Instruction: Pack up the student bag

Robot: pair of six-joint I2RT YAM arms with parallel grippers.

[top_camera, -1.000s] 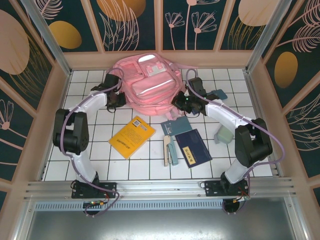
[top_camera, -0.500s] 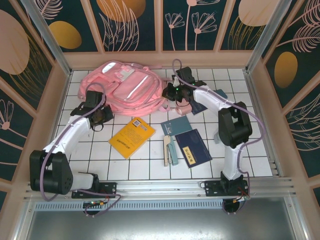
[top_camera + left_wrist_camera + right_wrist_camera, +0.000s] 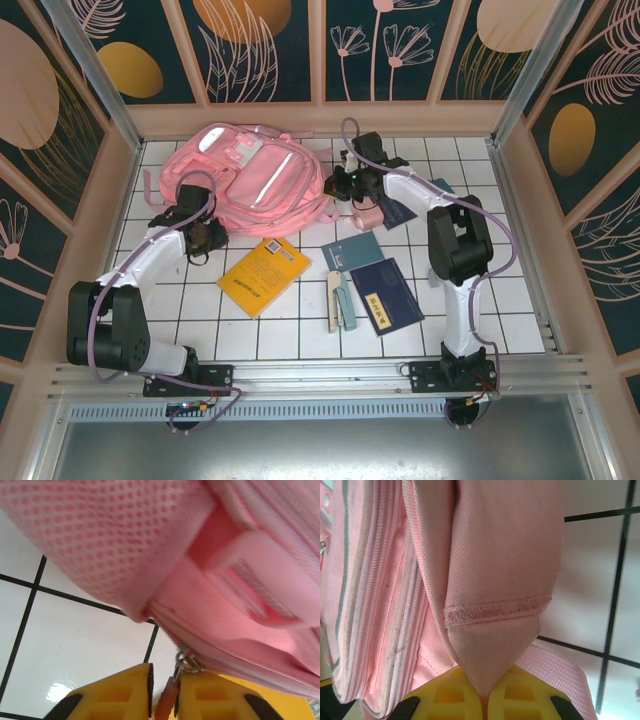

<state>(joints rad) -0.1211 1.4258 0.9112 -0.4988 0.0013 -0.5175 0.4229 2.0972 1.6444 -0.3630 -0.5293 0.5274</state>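
1. Task item. In the top view I read the student bag (image 3: 255,180) lying flat on the white tiled table (image 3: 300,330), at 11 o'clock from the table centre, with its front pockets and pale strips facing up.

2. Left end effector. The left gripper (image 3: 207,238) sits at the bag's 7 o'clock edge. In the left wrist view the yellow fingers (image 3: 120,695) stand at a narrow setting. A zipper pull (image 3: 167,702) runs down between them from the metal slider (image 3: 186,662) on the bag's seam. The pads appear slightly open around this pull. The bag's mesh panel (image 3: 110,540) fills the 12 o'clock part of this view, above white tile.

3. Right end effector. The right gripper (image 3: 345,186) sits at the bag's 3 o'clock edge. In the right wrist view its fingers (image 3: 447,695) are pressed together on the pointed strap end (image 3: 495,645), which is pinched between them. The bag body (image 3: 380,605) lies at 9 o'clock of the strap.

4. Loose items, top view.
- A yellow book (image 3: 263,272) lies at the bag's 6 o'clock, just beside its edge.
- A teal notebook (image 3: 352,252) and a dark blue book (image 3: 385,295) lie at 4 o'clock from the bag, near each other.
- A stapler (image 3: 342,300) lies just beside the dark blue book, at its 9 o'clock.
- A small pink object (image 3: 368,216) lies just at 5 o'clock of the right gripper; I cannot identify it.
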